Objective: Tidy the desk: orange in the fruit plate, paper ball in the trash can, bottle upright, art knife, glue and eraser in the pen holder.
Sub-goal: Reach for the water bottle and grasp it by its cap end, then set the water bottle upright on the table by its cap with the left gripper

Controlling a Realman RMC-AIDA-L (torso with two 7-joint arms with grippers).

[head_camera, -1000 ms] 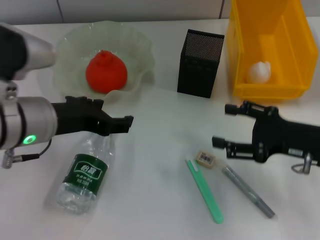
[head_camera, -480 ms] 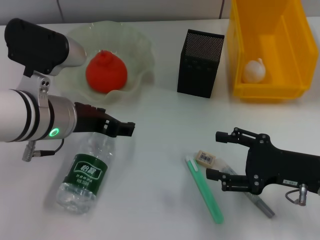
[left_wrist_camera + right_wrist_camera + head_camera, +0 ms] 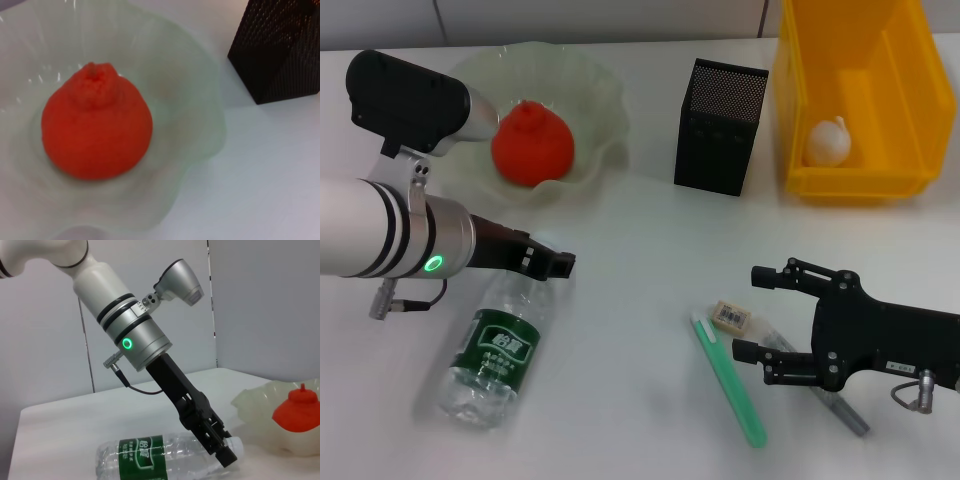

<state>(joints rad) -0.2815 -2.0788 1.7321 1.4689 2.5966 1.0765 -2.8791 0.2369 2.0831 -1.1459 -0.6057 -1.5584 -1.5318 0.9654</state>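
- The bottle (image 3: 498,341) lies on its side on the white desk (image 3: 630,300), cap end toward the fruit plate (image 3: 590,110) and its base toward the robot, so its long axis runs near to far with a slight slant
- The left gripper (image 3: 552,262) is down at the bottle's cap end, its dark fingers straddling the neck in the right wrist view (whether they already pinch it I cannot tell)
- The left arm is plainly the nearer one; standing the bottle up looks like the step in hand
- The right gripper (image 3: 758,312) hovers with its jaws spread and empty, just beside the eraser (image 3: 731,317)
- The orange (image 3: 532,143) already sits in the fruit plate, and a paper ball (image 3: 828,142) lies in the trash can (image 3: 910,120)
- The pen holder (image 3: 721,125) stands between plate and can
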